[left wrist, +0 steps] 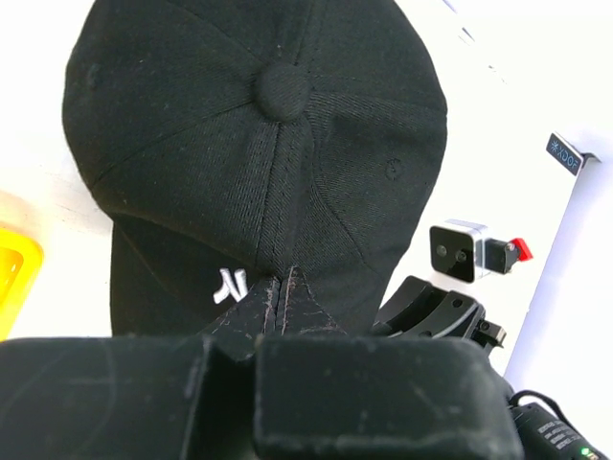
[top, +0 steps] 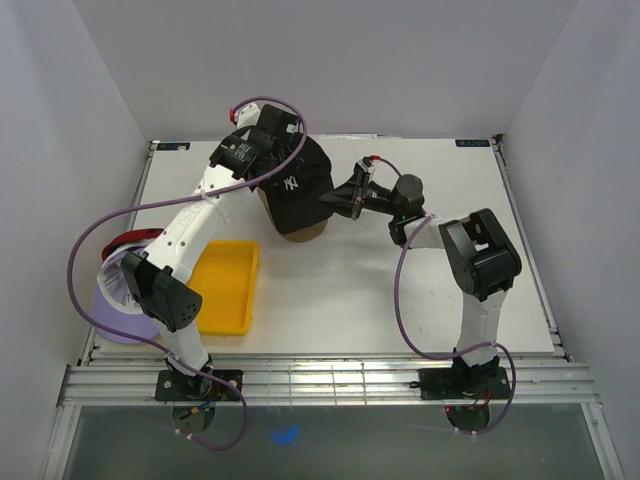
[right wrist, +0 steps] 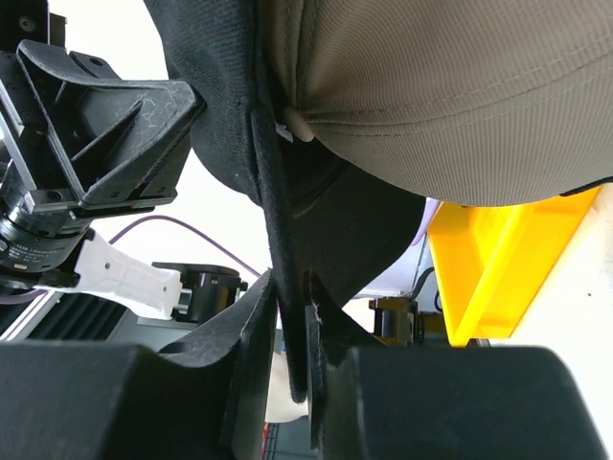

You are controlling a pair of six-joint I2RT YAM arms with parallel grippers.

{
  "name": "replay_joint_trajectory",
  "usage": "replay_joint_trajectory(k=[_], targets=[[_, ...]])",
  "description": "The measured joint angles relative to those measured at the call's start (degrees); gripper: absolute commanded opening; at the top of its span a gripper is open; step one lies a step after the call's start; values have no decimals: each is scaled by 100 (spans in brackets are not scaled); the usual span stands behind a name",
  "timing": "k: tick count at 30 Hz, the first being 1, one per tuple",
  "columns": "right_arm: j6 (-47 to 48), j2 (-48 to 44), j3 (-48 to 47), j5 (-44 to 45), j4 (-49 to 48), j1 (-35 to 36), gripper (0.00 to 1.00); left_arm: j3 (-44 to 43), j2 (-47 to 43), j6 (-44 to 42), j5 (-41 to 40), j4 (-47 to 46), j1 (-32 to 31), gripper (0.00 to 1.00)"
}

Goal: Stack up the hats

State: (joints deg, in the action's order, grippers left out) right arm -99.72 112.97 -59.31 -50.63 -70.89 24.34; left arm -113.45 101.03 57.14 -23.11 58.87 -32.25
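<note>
Both arms grip the black cap [top: 296, 185]: my left end effector [left wrist: 284, 280] is pinched shut on crown fabric beside the white logo, and my right end effector [right wrist: 292, 326] is clamped on the cap's edge. It sits over the tan cap [top: 300, 232], beside the yellow tray [top: 225, 290] on the table [top: 400, 300].

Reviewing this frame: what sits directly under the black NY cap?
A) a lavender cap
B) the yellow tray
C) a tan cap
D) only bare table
C: the right wrist view shows a tan cap nested inside the black NY cap. Its tan edge also peeks out below the black one in the top view, while the yellow tray lies apart to the left.
</note>
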Motion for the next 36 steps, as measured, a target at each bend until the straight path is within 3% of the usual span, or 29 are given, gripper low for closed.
replay_joint_trajectory(k=[7,15,19,27,36], targets=[[2,55,83,-81,-57,-116,25,2,2,-101,107,7,-31,0],[85,225,254,-153,42,-249,40,52,98,-190,170,28,-48,0],[164,254,304,-181,199,-350,46,61,98,-251,162,15,-35,12],[393,221,367,-146,319,-404,56,168,98,-308,160,-52,-35,18],[1381,-916,1355,553,1246,-481,73,168,98,-315,175,-66,-46,18]])
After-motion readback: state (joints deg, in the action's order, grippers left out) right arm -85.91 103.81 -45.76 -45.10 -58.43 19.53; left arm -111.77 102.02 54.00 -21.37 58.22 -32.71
